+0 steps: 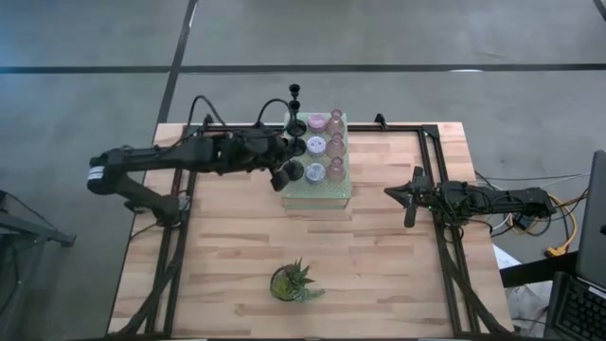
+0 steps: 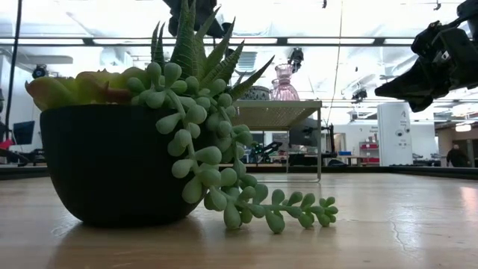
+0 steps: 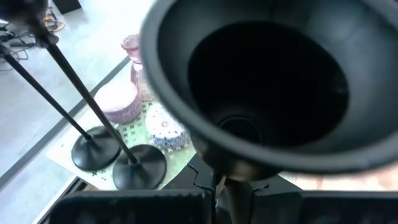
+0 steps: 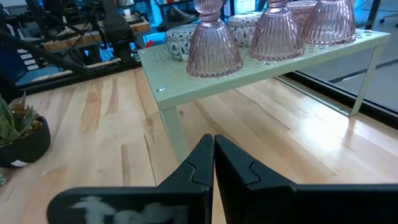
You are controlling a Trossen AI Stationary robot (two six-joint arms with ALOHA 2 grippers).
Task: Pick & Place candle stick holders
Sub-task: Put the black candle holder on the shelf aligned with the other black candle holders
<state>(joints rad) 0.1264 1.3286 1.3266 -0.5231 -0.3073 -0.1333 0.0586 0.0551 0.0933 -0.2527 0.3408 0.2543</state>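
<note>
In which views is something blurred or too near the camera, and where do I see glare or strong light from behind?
Left wrist view: the black holder in the left gripper fills the frame, soft and dark. Low view: the potted plant looms near, bright ceiling lights behind darken it, and the table shines. Right wrist view: sharp, light glints on the pink glass holders. High view: even light.

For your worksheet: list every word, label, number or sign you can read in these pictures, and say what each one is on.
No text can be read anywhere.
A pale smudged marking on the right end effector, seen in its own wrist view: too blurred to read.
The candle stick holders, shelf and potted plant show no labels.
</note>
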